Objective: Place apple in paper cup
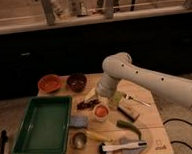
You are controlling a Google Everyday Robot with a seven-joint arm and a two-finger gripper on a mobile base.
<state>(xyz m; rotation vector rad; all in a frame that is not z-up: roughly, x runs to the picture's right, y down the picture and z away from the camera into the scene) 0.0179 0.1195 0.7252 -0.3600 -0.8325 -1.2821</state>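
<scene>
White arm [155, 82] of thick rounded segments with small dark screw dots, bulbous elbow joint, gripper [107, 98] at its end over the tabletop.

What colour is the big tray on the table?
Green, seen in the camera view; the gripper hangs over the paper cup.

White arm, and its gripper [109, 96] hangs pale over mid-table. Just below, the red-orange apple [100, 111] glows inside the cream paper cup [101, 115]. Left, a deep green tray [44, 124]. Far left, an orange bowl [50, 83] beside a dark brown bowl [77, 82]. Near edge, a shiny metal cup [78, 140]. The table [152, 123] is light wood.
</scene>
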